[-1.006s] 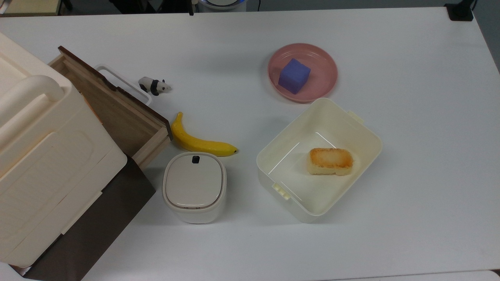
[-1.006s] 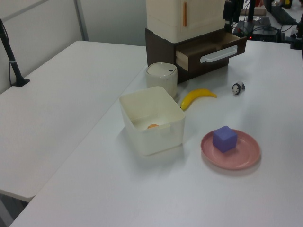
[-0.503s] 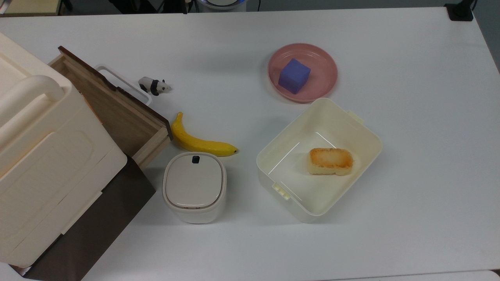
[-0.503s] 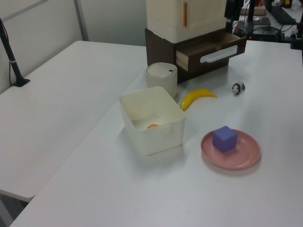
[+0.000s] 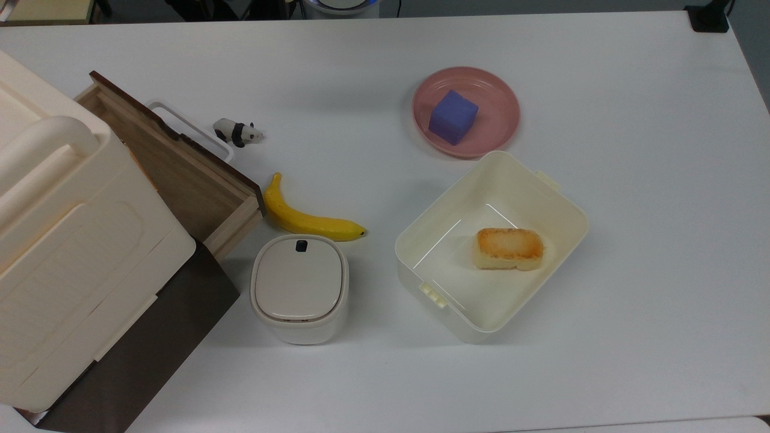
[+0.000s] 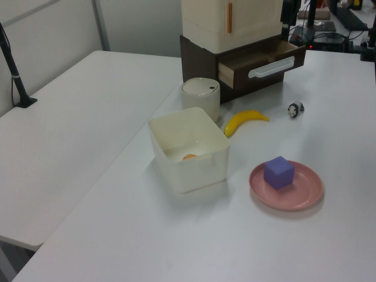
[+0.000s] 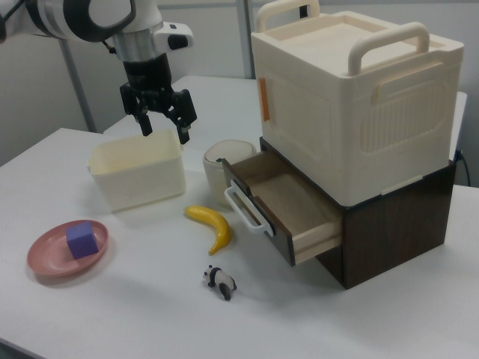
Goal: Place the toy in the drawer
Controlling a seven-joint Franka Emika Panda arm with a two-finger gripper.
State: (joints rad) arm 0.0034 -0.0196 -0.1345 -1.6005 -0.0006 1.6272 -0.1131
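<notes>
One small panda toy (image 7: 220, 281) stands on the white table (image 7: 135, 314), just in front of the pulled-out drawer (image 7: 278, 206). Farther back, the gripper (image 7: 162, 129) hangs spread wide and empty high over the table, off to the side of a cream tub (image 7: 138, 170).

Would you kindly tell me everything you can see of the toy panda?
The toy panda is a tiny black-and-white figurine that looks like hard plastic. It stands upright on four legs on the bare white table, just in front of the open drawer and its white loop handle, beyond the banana's stem end. Nothing touches it but the table.
</notes>
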